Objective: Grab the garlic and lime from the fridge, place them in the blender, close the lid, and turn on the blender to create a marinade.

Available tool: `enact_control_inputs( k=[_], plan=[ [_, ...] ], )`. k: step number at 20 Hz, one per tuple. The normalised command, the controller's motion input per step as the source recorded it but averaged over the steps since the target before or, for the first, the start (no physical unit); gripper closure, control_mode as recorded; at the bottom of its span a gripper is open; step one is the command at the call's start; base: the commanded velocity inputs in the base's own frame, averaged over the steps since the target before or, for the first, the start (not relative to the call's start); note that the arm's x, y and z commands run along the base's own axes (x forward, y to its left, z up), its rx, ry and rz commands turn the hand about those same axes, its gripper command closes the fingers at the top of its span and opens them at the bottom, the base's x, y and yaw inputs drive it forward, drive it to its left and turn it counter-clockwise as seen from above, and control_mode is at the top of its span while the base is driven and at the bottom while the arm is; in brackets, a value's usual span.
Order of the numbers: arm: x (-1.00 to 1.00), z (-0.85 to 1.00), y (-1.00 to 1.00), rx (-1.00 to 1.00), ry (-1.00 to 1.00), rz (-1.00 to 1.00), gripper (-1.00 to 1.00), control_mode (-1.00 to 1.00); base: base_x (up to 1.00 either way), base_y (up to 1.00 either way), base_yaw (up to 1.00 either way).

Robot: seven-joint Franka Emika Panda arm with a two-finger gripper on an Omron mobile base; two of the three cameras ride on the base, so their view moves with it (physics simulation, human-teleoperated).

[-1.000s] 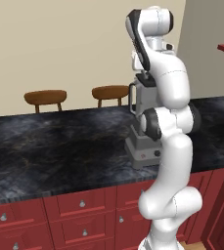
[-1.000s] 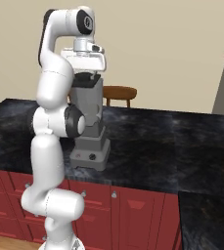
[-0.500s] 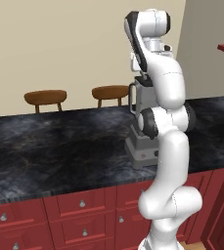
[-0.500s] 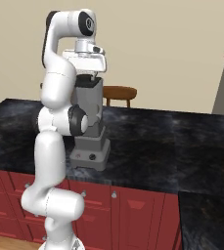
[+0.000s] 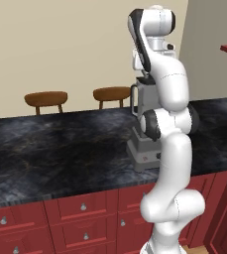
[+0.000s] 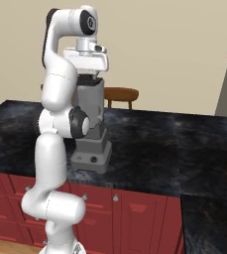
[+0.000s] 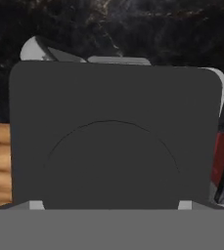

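Over on the left two wooden stools (image 5: 46, 99) stand behind the black marble counter (image 5: 60, 144), and further right the blender (image 6: 91, 141) stands near the counter's front edge, its grey stepped base topped by the tall jar. The gripper (image 6: 87, 74) hangs directly over the jar's top, and whether its fingers are wide or closed I cannot tell. From the hand camera the lid (image 7: 114, 136) sits just below: dark grey, squarish, rounded corners, a faint raised circle at its centre.

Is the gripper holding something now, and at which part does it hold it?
It cannot be told. The gripper sits right above the blender, and the lid lies close under the hand, but no contact is visible.
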Motion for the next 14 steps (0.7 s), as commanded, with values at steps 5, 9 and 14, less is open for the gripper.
enact_control_inputs(
  k=[5,9,14],
  plan=[
    [0.03,-0.25,0.0,0.0,-0.12,0.0,1.0,-1.0,0.0,0.0,0.0],
    [-0.37,-0.64,0.0,0.0,-0.12,0.0,1.0,-1.0,0.0,0.0,0.0],
    [-0.11,-0.27,0.0,0.0,-0.03,0.0,1.0,-1.0,0.0,0.0,0.0]
  ],
)
